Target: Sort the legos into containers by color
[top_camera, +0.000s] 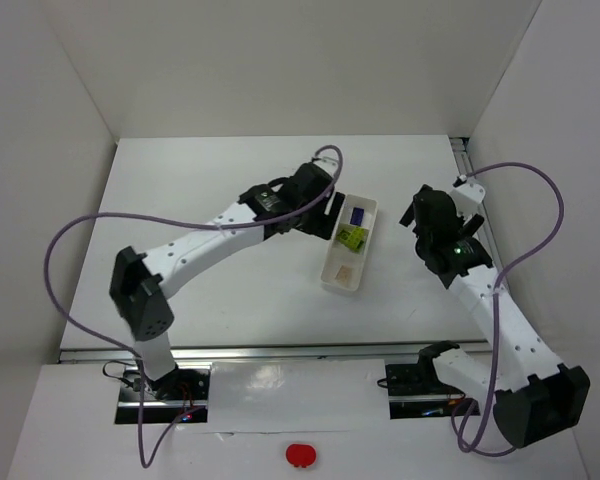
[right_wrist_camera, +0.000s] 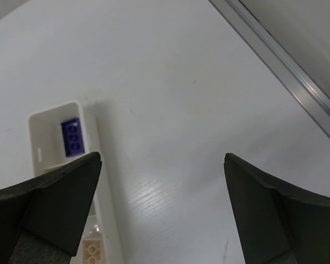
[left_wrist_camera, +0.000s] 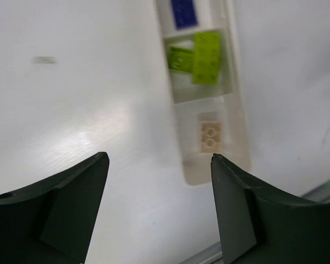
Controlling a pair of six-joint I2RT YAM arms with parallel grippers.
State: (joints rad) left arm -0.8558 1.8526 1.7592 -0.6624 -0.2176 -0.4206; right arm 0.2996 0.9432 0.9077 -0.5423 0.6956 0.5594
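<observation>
The white three-section tray lies mid-table. Its far section holds a dark purple-blue brick, its middle section the lime-green bricks, its near section a cream brick. My left gripper hovers open and empty by the tray's far left side. In the left wrist view the gripper is above the table, with the tray, purple brick, green bricks and cream brick ahead. My right gripper is open and empty, right of the tray.
The right wrist view shows its open gripper over bare table, the tray at the left with the purple brick and cream brick. A metal rail runs along the table's right edge.
</observation>
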